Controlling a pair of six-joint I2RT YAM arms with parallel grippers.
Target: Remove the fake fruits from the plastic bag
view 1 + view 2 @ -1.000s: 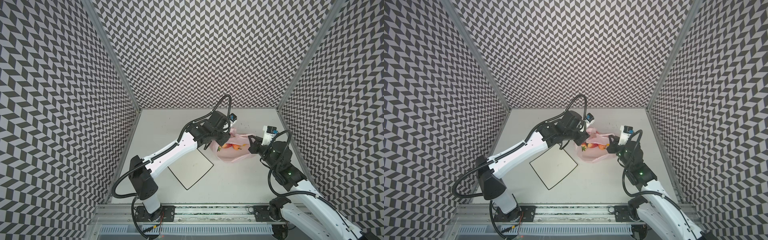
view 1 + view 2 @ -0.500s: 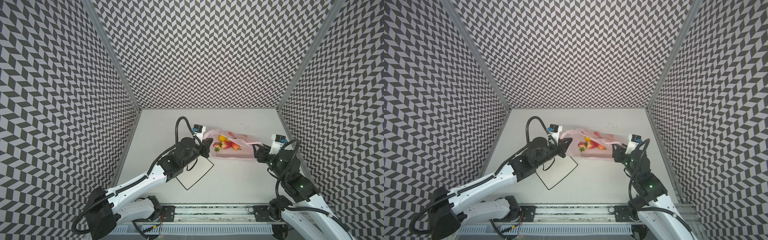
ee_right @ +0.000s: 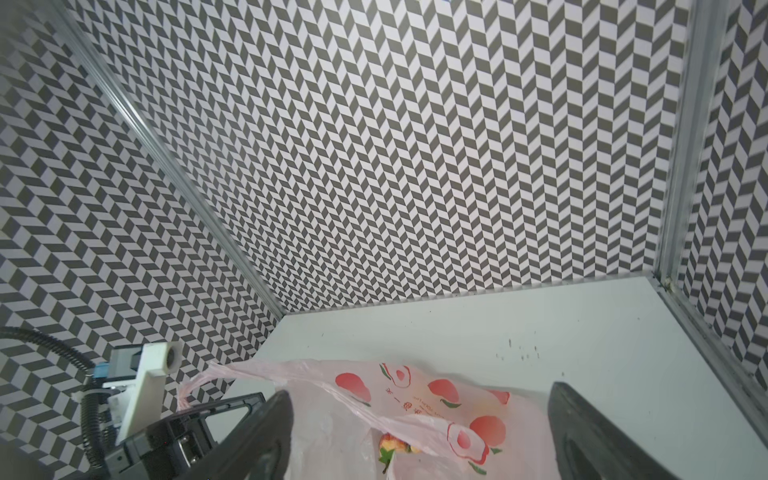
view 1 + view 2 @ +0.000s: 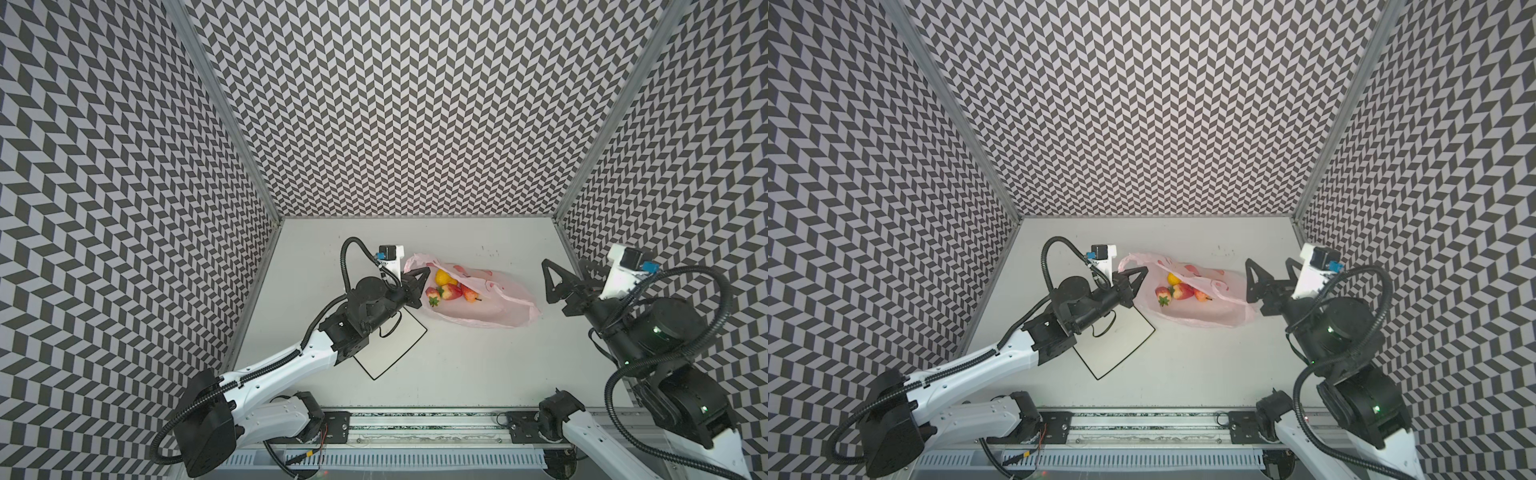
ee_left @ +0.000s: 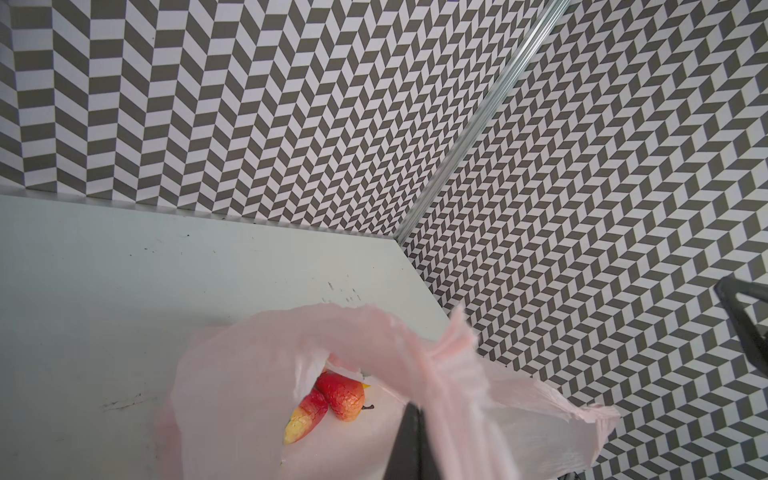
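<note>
Our right end effector (image 4: pixel 565 266) now gapes clear of the plastic bag (image 4: pixel 490 311); left end effector (image 4: pixel 424 272) pinches its nine-o'clock rim, fake fruits (image 4: pixel 451 291) seemingly reachable.

The plastic bag (image 4: pixel 490 316) is translucent pale pink, printed with red-and-green fruit motifs and small red lettering. The fake fruits (image 4: pixel 451 291) are glossy red with green leaves, one yellow, one red fading to yellow. The plate (image 4: pixel 399 345) is white with a thin black rim. The surface (image 4: pixel 457 382) is pale grey-white with dark specks. The walls (image 4: pixel 415 104) carry a dark-grey-and-white chevron pattern. The left tool (image 4: pixel 422 274) and right tool (image 4: pixel 565 266) are black.
</note>
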